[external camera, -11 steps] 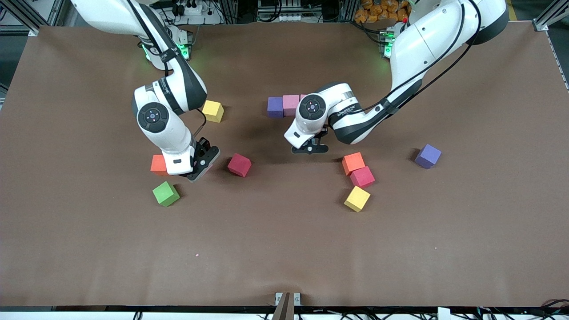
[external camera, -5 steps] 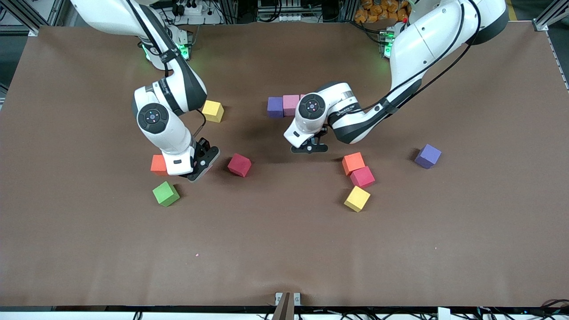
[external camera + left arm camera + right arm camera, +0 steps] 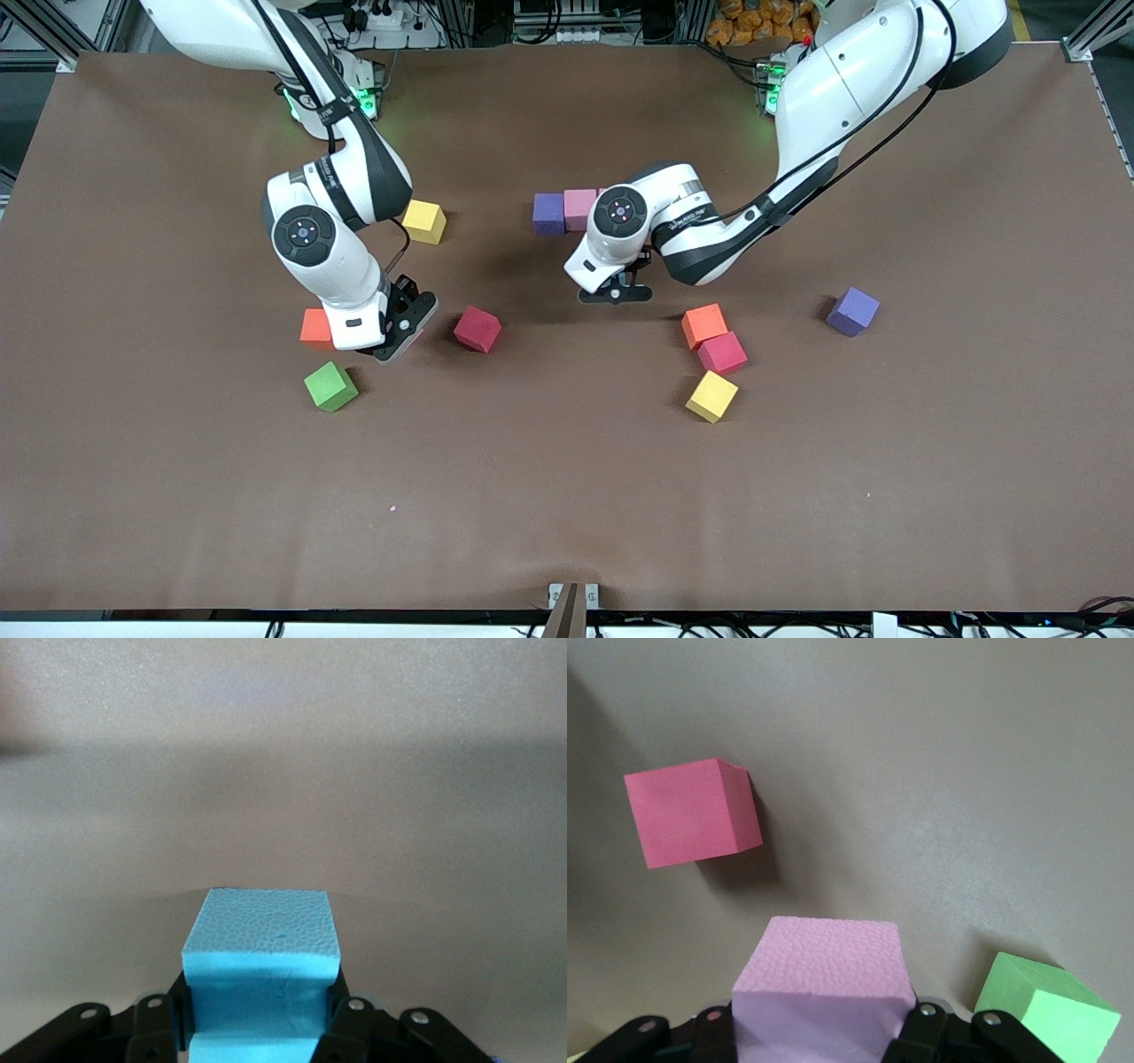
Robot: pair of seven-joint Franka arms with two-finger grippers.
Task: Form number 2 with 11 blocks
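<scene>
The left end effector [image 3: 263, 1028] grips a light blue foam cube [image 3: 263, 950] near the purple and pink cubes [image 3: 563, 211] toward the surface's robot edge, probably to extend that row. The right end effector [image 3: 824, 1028] clamps a pale pink cube [image 3: 824, 985], pebbly and matte, beside the green cube [image 3: 330, 386]

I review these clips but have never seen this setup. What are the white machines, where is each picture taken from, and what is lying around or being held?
Two white robot arms work at a brown table, seen from a high camera facing them. The other pictures come from wrist cameras. The left gripper is shut on a light blue cube; the right gripper is shut on a pink cube. Loose foam cubes lie around, including a green cube and a crimson cube. A purple cube and another pink cube sit side by side.
</scene>
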